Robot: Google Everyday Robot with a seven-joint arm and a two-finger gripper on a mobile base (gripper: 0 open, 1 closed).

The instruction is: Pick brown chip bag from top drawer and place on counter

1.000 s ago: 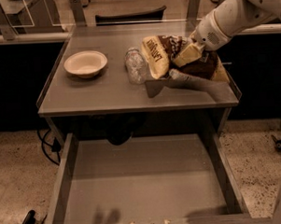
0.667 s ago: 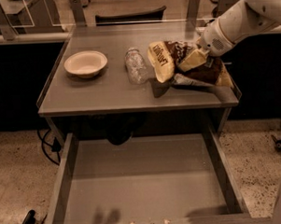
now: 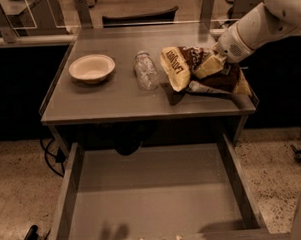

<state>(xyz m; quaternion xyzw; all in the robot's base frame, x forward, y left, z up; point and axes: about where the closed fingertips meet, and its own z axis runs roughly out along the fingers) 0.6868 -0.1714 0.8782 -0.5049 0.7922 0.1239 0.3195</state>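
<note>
Rightward on the counter (image 3: pixel 114 101), the gripper (image 3: pixel 208 68) pinched the bag (image 3: pixel 175 66), seemingly resting there, ready for release away from the open drawer (image 3: pixel 154 197)

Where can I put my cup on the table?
The flat grey metal counter is bare behind and in front of the cream round bowl and the clear plastic bottle. The wide grey open drawer is bare. The right side is crowded: the crinkly brown chip bag with the robot's gripper on it.
</note>
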